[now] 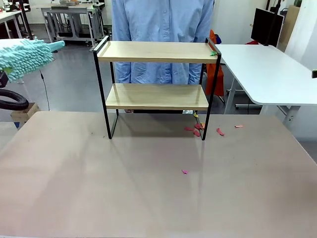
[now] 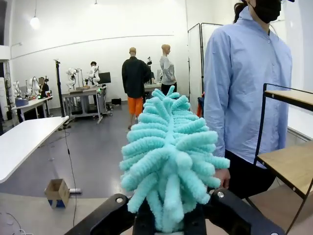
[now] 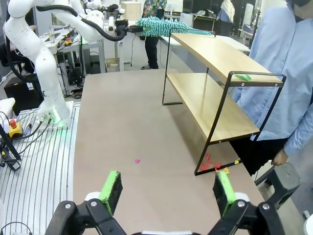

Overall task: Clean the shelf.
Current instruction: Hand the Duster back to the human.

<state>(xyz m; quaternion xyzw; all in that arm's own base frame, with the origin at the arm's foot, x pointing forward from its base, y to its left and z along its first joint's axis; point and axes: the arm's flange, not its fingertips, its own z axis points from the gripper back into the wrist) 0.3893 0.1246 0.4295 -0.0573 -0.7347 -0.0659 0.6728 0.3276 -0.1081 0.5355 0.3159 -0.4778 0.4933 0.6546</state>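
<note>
Around me lies a glossy grey floor (image 1: 69, 79) under white walls (image 2: 98, 44) and a round ceiling lamp (image 2: 34, 22). A white side table (image 1: 267, 74) carries a black monitor (image 1: 266, 26) beside my beige worktop (image 1: 148, 188). A small cardboard box (image 2: 57, 192) sits on the floor.

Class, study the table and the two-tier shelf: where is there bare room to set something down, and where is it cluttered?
Free: the near table, in front of the shelf, apart from one pink scrap; the lower board; most of the top board. Crowded: red scraps by the shelf's right foot and a green scrap at the top board's right end.
</note>
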